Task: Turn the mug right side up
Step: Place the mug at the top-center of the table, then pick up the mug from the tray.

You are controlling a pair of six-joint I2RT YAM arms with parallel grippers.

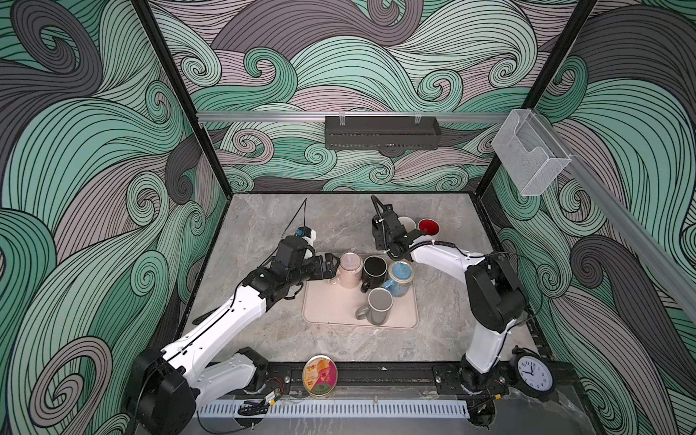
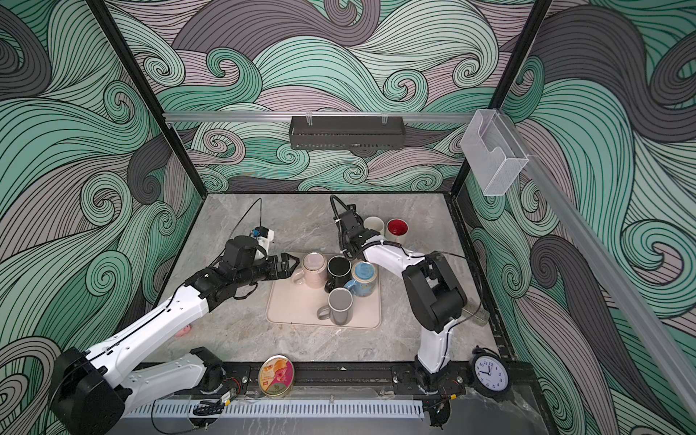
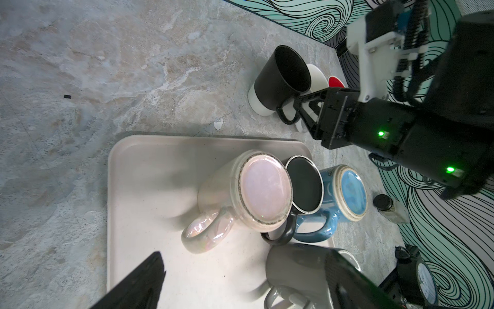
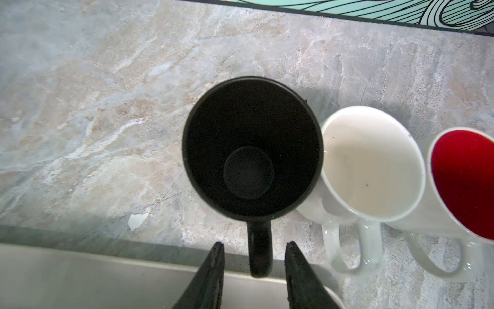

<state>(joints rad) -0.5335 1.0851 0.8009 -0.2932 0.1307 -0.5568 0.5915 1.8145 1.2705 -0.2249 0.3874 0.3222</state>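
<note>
The black-and-white mug (image 4: 251, 149) stands upright on the tabletop (image 4: 107, 107), mouth up, just beyond the far edge of the tray (image 4: 80, 270). Its handle points back toward the tray. The right gripper (image 4: 255, 243) hangs over that handle with its jaws apart, one on each side. A gap shows between each jaw and the handle, so it grips nothing.

Along the same far side of the tray, toward the right arm, a white mug (image 4: 371, 163) sits against or nearly against the black-and-white mug. A red-lined mug (image 4: 465, 182) sits just beside the white one. Both are mouth up with their handles toward the tray.

On the tray, a pink mug (image 1: 350, 269), a black mug (image 1: 374, 268) and a blue mug (image 1: 400, 277) crowd together in a row along its far side, all base up. A gray mug (image 1: 378, 305) stands nearer the tray's front edge, and I cannot tell which way up it is.

The left gripper (image 1: 334, 265) lies at the tray's left edge, just beside the pink mug. Its jaws are spread wide and hold nothing.
</note>
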